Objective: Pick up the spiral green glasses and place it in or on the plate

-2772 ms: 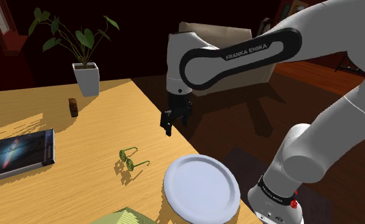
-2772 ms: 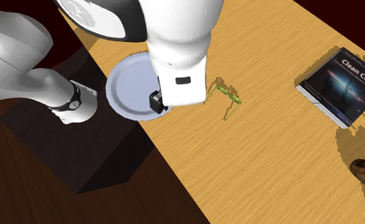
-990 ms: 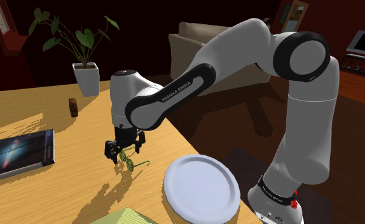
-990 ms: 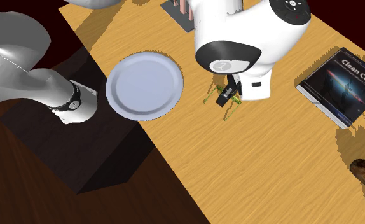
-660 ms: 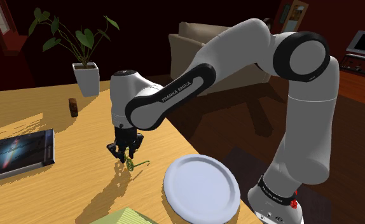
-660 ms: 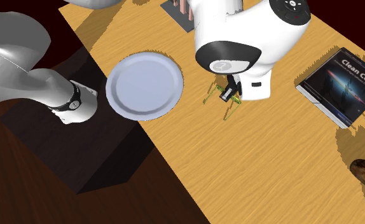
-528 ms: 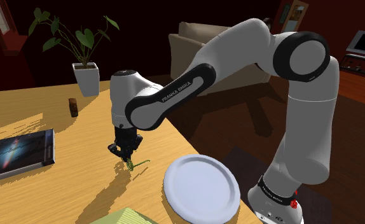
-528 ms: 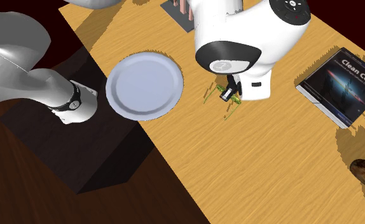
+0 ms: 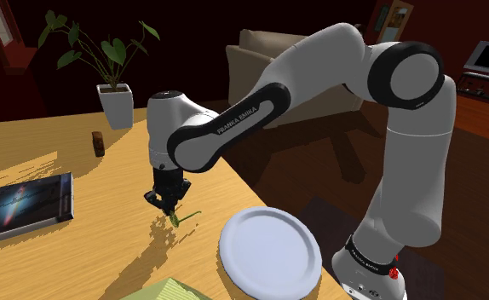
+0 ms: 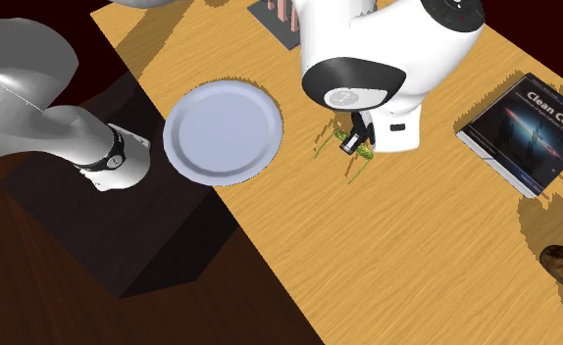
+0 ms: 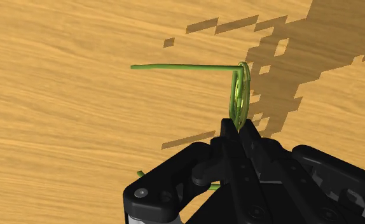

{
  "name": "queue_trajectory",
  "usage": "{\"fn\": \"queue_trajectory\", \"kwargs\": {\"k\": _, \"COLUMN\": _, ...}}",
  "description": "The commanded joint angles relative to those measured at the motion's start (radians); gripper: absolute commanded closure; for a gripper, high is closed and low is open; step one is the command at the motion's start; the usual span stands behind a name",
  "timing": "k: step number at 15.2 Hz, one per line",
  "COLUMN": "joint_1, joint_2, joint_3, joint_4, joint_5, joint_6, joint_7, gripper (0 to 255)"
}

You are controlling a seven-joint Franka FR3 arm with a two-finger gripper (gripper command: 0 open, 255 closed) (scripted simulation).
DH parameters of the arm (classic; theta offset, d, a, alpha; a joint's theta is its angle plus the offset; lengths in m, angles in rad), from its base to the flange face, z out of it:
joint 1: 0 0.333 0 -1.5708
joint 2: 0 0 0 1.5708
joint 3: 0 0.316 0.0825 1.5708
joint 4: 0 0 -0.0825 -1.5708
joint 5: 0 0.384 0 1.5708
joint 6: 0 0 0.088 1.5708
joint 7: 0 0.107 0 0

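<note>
The pincer (image 9: 168,204) is clenched on the glasses (image 11: 238,95), its black fingers pinching the frame beside one lens. The glasses are thin green wire: the lens is a tight spiral, and one straight arm sticks out sideways over the wood-grain bench (image 9: 81,247). In the shoulder view the round, smooth white plate (image 9: 268,251) lies at four o'clock from them, apart.

I read FRANKA EMIKA on the arm link (image 9: 234,119) above the gripper (image 9: 169,207), Clean Code on a book (image 10: 530,132) well apart.
</note>
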Motion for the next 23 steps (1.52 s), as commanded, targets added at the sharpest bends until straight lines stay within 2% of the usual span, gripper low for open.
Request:
{"fn": "queue_trajectory", "kwargs": {"k": 1, "joint_1": -0.004, "joint_2": -0.014, "joint_3": 0.003, "joint_4": 0.006, "joint_5": 0.007, "joint_6": -0.020, "joint_7": -0.005, "gripper": 255}}
{"fn": "queue_trajectory", "kwargs": {"k": 15, "joint_1": -0.018, "joint_2": -0.101, "joint_3": 0.019, "joint_4": 0.085, "joint_5": 0.051, "joint_6": -0.178, "joint_7": -0.025, "gripper": 255}}
{"fn": "queue_trajectory", "kwargs": {"k": 19, "joint_1": -0.040, "joint_2": -0.268, "joint_3": 0.038, "joint_4": -0.110, "joint_5": 0.135, "joint_6": -0.135, "joint_7": -0.061, "gripper": 255}}
{"fn": "queue_trajectory", "kwargs": {"k": 23, "joint_1": -0.036, "joint_2": -0.438, "joint_3": 0.042, "joint_4": -0.283, "joint_5": 0.228, "joint_6": -0.117, "joint_7": -0.106, "gripper": 255}}
